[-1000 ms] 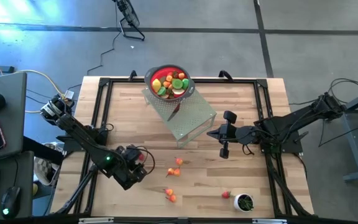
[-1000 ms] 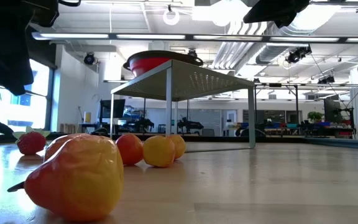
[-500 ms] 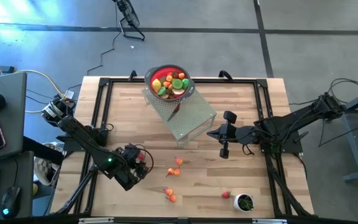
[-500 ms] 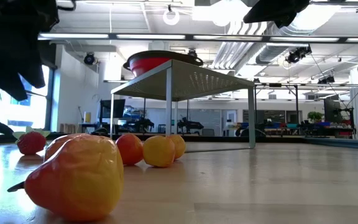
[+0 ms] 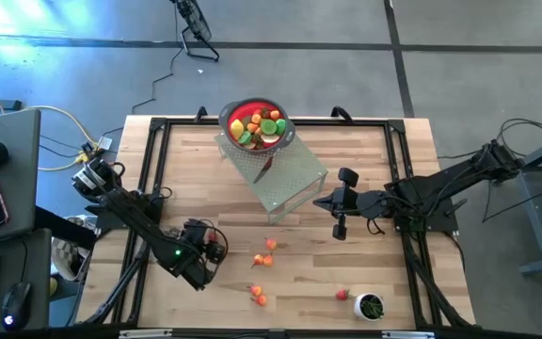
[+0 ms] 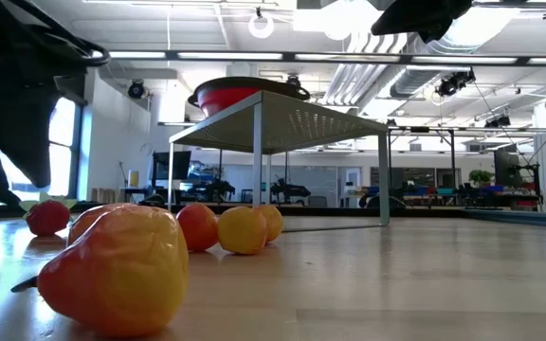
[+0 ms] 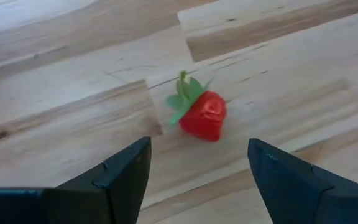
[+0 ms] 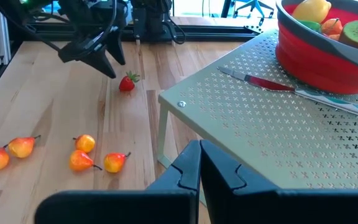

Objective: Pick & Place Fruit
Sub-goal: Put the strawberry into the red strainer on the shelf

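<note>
The wooden counter (image 5: 384,282) carries a perforated metal stand (image 5: 294,179), on which a red bowl (image 5: 290,122) already heaped with fruit is set beside a knife (image 8: 272,84). The left hand (image 7: 197,146) is held low over the counter's left part with its fingers spread and empty, a toy strawberry (image 7: 204,116) lying on the wood just ahead of the gap. The right hand (image 5: 326,202) is parked closed and empty beside the stand. Small pears (image 5: 269,247) are scattered mid-counter, and a second strawberry (image 5: 342,295) lies near a white cup (image 5: 371,306).

The strawberry is judged likely to be nudged or rolled away if the fingers are lowered off-centre, since it lies tilted and its leaves stick out; a pinch on the leaves alone could slip.

In the high view this strawberry is partly hidden beneath the left hand; it is shown more clearly by the wrist views and the low view
</note>
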`<state>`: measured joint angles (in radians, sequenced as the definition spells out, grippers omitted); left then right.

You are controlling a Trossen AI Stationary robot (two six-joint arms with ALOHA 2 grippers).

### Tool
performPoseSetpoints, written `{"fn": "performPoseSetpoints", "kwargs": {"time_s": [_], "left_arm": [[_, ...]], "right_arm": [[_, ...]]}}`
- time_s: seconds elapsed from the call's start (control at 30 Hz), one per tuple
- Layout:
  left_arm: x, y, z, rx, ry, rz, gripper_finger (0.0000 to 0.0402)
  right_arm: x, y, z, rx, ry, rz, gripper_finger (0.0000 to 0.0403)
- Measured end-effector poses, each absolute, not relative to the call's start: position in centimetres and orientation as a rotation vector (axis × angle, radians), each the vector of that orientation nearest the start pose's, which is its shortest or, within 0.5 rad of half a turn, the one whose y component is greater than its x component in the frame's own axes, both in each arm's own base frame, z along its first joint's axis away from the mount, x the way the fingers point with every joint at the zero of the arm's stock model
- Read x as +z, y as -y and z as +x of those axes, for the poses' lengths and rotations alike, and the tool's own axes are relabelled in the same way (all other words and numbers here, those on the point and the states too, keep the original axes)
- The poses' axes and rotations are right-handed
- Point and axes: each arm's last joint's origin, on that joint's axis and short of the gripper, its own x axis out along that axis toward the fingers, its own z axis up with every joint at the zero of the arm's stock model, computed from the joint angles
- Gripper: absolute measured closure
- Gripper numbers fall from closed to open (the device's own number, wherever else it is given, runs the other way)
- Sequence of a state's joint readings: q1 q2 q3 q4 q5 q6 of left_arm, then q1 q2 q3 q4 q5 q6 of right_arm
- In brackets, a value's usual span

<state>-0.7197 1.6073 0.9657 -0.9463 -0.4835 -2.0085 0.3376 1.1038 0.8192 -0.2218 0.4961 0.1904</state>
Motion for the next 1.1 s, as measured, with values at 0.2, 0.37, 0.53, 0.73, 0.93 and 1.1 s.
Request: {"fn": "performPoseSetpoints", "kwargs": {"time_s": [0.2, 0.37, 0.53, 0.73, 0.93, 1.1], "left_arm": [[17.5, 16.4, 20.8, 0.939, -0.865, -0.803, 0.0139], [17.3, 16.6, 21.0, 0.948, -0.851, -0.824, 0.0139], [15.8, 16.9, 21.3, 1.005, -0.839, -0.834, 0.0139], [14.6, 16.5, 22.0, 1.055, -0.833, -0.803, 0.0139], [14.4, 15.8, 22.7, 1.069, -0.826, -0.806, 0.0139], [14.4, 15.3, 23.0, 1.080, -0.826, -0.804, 0.0139]], "right_arm": [[28.3, -6.5, 22.6, -0.198, -0.446, -0.018, 0.0400], [28.3, -6.5, 22.6, -0.198, -0.445, -0.018, 0.0400], [28.3, -6.5, 22.6, -0.198, -0.445, -0.018, 0.0400], [28.3, -6.5, 22.6, -0.198, -0.445, -0.018, 0.0400], [28.3, -6.5, 22.6, -0.198, -0.445, -0.018, 0.0400], [28.3, -6.5, 22.6, -0.198, -0.445, -0.018, 0.0401]]}}
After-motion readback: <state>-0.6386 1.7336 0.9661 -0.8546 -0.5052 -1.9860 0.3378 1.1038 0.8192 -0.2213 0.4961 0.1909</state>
